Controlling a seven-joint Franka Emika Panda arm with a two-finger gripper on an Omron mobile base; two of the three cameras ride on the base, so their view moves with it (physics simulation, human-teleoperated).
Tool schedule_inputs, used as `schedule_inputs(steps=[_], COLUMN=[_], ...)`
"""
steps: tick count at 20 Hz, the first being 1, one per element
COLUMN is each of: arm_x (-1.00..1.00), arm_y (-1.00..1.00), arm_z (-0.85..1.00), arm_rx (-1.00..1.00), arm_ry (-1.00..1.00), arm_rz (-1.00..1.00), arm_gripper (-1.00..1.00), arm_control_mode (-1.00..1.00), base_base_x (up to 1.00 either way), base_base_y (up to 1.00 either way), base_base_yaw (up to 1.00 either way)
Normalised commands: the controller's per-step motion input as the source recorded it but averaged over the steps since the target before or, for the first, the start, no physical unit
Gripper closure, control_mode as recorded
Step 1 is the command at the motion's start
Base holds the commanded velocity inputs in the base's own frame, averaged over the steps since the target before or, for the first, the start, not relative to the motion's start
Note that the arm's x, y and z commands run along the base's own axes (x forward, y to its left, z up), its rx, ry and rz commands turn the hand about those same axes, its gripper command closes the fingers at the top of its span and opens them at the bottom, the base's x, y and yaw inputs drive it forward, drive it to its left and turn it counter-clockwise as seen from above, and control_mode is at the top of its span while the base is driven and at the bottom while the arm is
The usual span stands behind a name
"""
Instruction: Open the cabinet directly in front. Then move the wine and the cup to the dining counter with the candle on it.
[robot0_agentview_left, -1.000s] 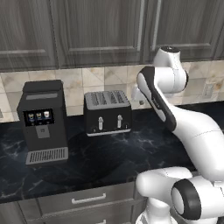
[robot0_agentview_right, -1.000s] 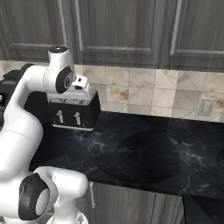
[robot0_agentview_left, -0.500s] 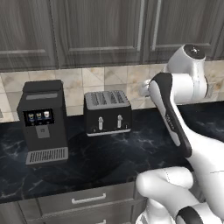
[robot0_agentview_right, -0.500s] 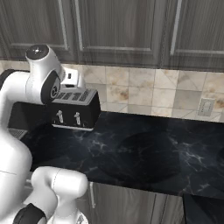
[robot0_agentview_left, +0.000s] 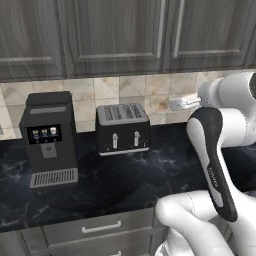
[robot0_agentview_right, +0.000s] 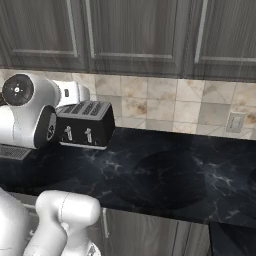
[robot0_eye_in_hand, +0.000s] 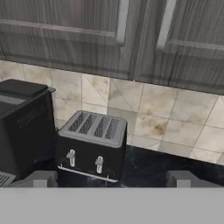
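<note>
- Cabinet (robot0_agentview_left: 115, 35) spans top of frame, doors shut, bar handles (robot0_agentview_left: 161, 27) vertical, long axis up-down.
- Gripper (robot0_eye_in_hand: 113, 183) spread wide, holding nothing, facing the toaster (robot0_eye_in_hand: 92, 148).
- Versus earlier: arm swung further right in left base view; jaws widened.

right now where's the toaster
The toaster sits on the black counter against the tiled wall, just right of the coffee machine in the left base view, below the closed cabinet.
</note>
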Motion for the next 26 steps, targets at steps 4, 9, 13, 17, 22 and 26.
schedule_inputs(steps=[4,9,13,17,22,26], arm_x=[-0.31,-0.18,0.01,0.00,0.00,0.01], arm_y=[0.04,0.04,0.07,0.00,0.05,0.00], arm_z=[0.44,0.48,0.38,0.12,0.21,0.43], arm_rx=[0.00,0.07,0.10,0.02,0.00,0.00], arm_ry=[-0.37,-0.32,-0.23,-0.06,-0.08,-0.04], arm_rz=[0.04,0.00,0.00,0.00,0.00,0.00], arm_gripper=[-1.00,-1.00,-1.00,-1.00,-1.00,-1.00], arm_control_mode=[-1.00,-1.00,-1.00,-1.00,-1.00,-1.00], base_base_x=[0.00,0.00,0.00,0.00,0.00,0.00], base_base_y=[0.00,0.00,0.00,0.00,0.00,0.00], base_base_yaw=[0.00,0.00,0.00,0.00,0.00,0.00])
